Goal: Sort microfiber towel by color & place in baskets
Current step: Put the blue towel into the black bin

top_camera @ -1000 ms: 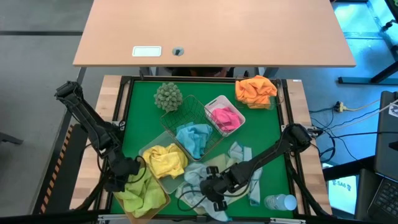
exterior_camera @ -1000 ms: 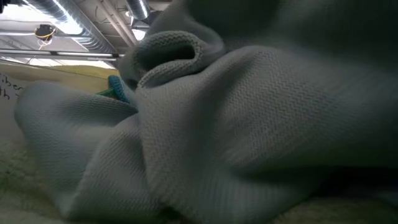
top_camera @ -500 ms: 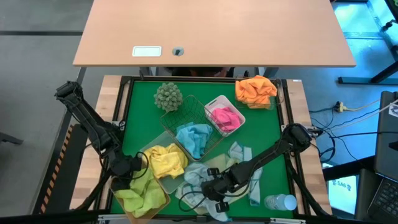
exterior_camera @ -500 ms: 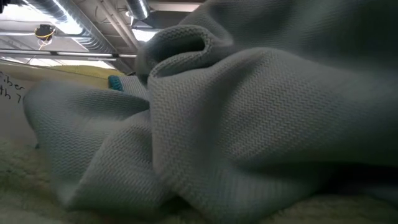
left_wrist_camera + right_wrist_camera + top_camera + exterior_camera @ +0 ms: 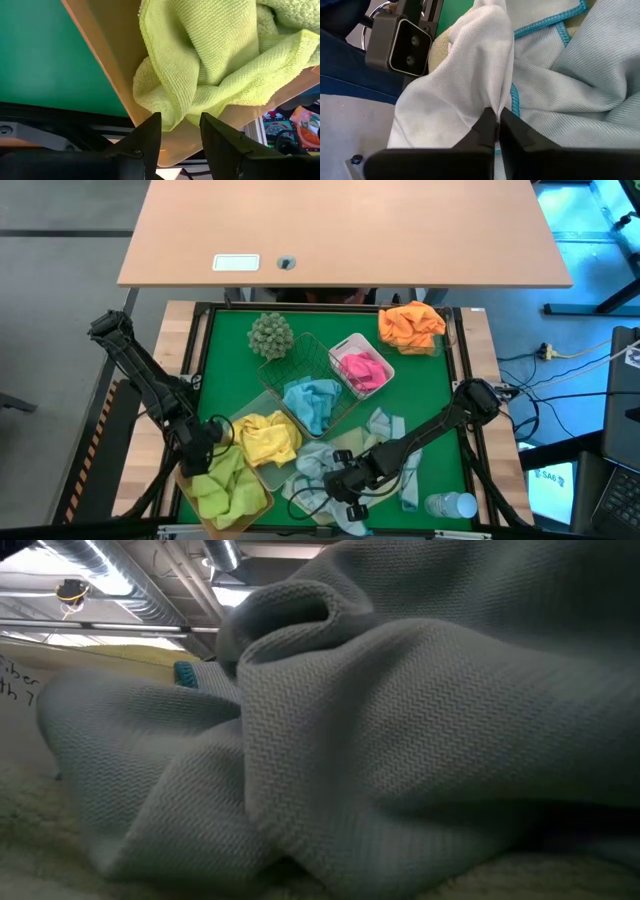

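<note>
The right gripper [image 5: 495, 122] has its 2 fingers pinched together on a fold of a pale blue towel [image 5: 570, 80] with a bright turquoise hem, low at the front edge of the green mat [image 5: 225, 370]. In the high view that right gripper [image 5: 342, 485] sits amid a loose heap of pale blue towels [image 5: 320, 462] between the amber basket [image 5: 262, 498] and the clear plastic bottle [image 5: 452, 505]. The low view is filled almost wholly by that pale cloth [image 5: 400, 740]. The left gripper [image 5: 177, 131] has its 2 fingers parted, nothing between them, poised just over the rim of the amber basket [image 5: 105, 60] beside the lime green towel [image 5: 210, 55] lying inside it. From above, the left gripper [image 5: 198, 455] is at the basket's far-left corner, with the lime green towel [image 5: 225, 485] bunched in it. Just beside it a yellow towel [image 5: 268, 438] fills the frosted clear basket [image 5: 238, 420]. Next along, a light blue towel [image 5: 312, 402] lies in the green wire mesh basket [image 5: 300, 355], and a pink towel [image 5: 362, 370] in the white basket [image 5: 348, 345]. An orange towel [image 5: 412, 325] lies in the far right corner of the mat, well apart from the rest. A round grey-green bobbly ball [image 5: 270, 335] rests near the far left, close to the mesh basket.
</note>
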{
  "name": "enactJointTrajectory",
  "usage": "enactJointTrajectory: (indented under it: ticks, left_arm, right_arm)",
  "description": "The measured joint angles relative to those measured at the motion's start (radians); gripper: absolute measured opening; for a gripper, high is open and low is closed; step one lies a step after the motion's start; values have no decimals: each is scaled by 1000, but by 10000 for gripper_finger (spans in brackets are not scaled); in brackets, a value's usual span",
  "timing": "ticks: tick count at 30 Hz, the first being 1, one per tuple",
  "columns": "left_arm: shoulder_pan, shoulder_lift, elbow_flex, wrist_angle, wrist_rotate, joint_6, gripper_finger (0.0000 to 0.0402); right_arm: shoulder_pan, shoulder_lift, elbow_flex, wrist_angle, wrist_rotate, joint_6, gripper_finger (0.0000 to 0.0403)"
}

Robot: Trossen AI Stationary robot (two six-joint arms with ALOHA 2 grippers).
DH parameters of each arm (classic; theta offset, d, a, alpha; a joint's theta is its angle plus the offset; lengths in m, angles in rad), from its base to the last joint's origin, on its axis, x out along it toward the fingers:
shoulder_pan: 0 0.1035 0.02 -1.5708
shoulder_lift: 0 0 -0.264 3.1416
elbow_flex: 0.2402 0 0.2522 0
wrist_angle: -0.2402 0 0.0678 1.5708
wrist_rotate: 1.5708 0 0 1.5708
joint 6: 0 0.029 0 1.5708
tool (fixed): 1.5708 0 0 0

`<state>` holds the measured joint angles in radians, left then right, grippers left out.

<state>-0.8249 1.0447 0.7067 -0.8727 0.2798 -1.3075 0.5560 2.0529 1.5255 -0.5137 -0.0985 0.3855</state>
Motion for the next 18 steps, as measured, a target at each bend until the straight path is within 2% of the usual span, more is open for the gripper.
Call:
enactJointTrajectory:
  ticks: [4, 10, 15, 18]
  left_arm:
    - [0, 0, 0, 19, 1, 0, 130]
    - [0, 0, 0, 56, -14, 7, 130]
    - [0, 0, 0, 99, -63, 8, 130]
    - [0, 0, 0, 155, -125, 28, 130]
  right_arm:
    - [0, 0, 39, -22, -9, -1, 12]
    - [0, 0, 209, -139, -14, -105, 5]
    - [-7, -2, 420, -335, 73, -197, 6]
    - [-16, -2, 539, -430, 124, -261, 4]
